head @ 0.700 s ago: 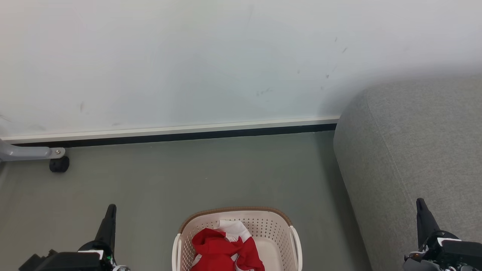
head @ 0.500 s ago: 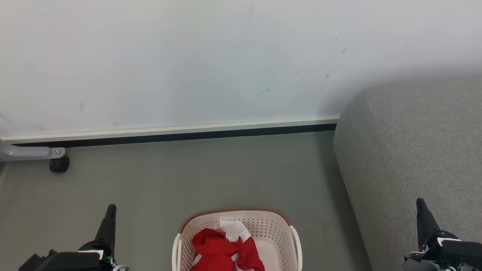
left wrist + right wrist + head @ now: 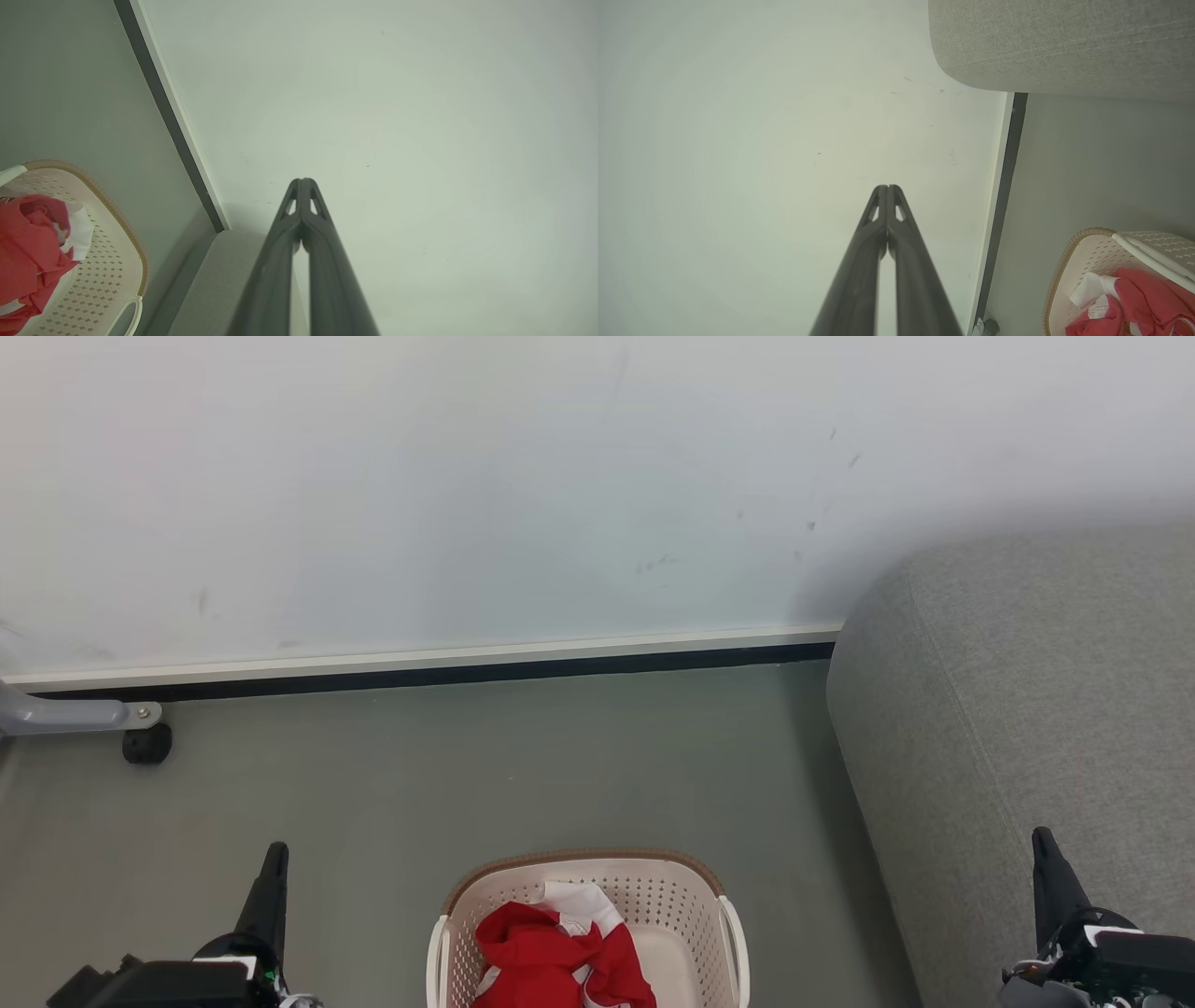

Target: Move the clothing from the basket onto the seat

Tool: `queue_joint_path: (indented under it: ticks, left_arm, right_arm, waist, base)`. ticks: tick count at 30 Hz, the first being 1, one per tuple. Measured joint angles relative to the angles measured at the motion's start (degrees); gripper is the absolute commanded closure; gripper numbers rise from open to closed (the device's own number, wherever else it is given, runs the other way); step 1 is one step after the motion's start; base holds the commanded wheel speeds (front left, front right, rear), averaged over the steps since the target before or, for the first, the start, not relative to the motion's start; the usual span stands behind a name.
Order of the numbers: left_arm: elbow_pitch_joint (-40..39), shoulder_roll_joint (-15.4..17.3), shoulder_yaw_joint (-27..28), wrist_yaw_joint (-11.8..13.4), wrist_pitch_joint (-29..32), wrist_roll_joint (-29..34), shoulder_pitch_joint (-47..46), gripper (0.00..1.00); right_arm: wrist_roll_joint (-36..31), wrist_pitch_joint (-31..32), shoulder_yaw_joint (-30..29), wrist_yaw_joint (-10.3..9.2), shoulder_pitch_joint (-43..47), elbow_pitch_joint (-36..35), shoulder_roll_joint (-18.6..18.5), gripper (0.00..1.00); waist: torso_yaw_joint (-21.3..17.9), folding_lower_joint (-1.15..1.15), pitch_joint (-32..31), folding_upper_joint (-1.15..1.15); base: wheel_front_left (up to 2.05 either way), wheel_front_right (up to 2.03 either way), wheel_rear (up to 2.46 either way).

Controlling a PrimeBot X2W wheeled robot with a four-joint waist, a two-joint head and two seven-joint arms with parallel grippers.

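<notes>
The cream basket (image 3: 686, 896) with a brown rim stands on the grey floor at the bottom middle of the head view. Red clothing (image 3: 546, 957) with white panels lies crumpled inside it, also seen as clothing (image 3: 23, 247) and clothing (image 3: 1134, 298). The grey couch (image 3: 1027, 709) fills the right side. My left gripper (image 3: 274, 859) is shut and empty, left of the basket; its tips meet in the left wrist view (image 3: 303, 182). My right gripper (image 3: 1043, 845) is shut and empty over the couch's edge, tips together (image 3: 887, 188).
A white wall with a dark skirting strip (image 3: 420, 674) runs behind the basket. A grey metal leg with a black caster (image 3: 145, 744) sits at the far left. Open floor (image 3: 513, 756) lies between basket and wall.
</notes>
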Motion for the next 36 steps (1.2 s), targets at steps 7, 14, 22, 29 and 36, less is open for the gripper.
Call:
queue_joint_path:
  ticks: [7,14,22,29,36]
  left_arm:
    - [0.0,0.0,0.0,0.0,0.0,0.0,0.0,1.0]
    - [0.0,0.0,0.0,0.0,0.0,0.0,0.0,1.0]
    - [0.0,0.0,0.0,0.0,0.0,0.0,0.0,1.0]
    - [1.7,-0.6,-0.3,0.1,-0.1,0.0,1.6,0.0]
    - [1.5,-0.6,-0.6,0.1,-0.6,0.0,1.4,0.0]
  right_arm:
    - [0.0,0.0,0.0,0.01,0.0,0.0,0.0,1.0]
    - [0.0,0.0,0.0,0.0,0.0,0.0,0.0,1.0]
    - [0.0,0.0,0.0,0.01,0.0,0.0,0.0,1.0]
    - [-0.1,-0.2,0.3,-0.29,1.4,1.8,0.7,0.0]
    - [-0.7,-1.0,0.8,-0.29,1.3,1.7,0.7,0.0]
  waist:
    - [0.0,0.0,0.0,0.0]
    - [0.0,0.0,0.0,0.0]
    - [0.0,0.0,0.0,0.0]
    - [0.0,0.0,0.0,0.0]
    - [0.0,0.0,0.0,0.0]
  base:
    - [0.0,0.0,0.0]
    - [0.0,0.0,0.0]
    - [0.0,0.0,0.0]
    - [0.0,0.0,0.0]
    - [0.0,0.0,0.0]
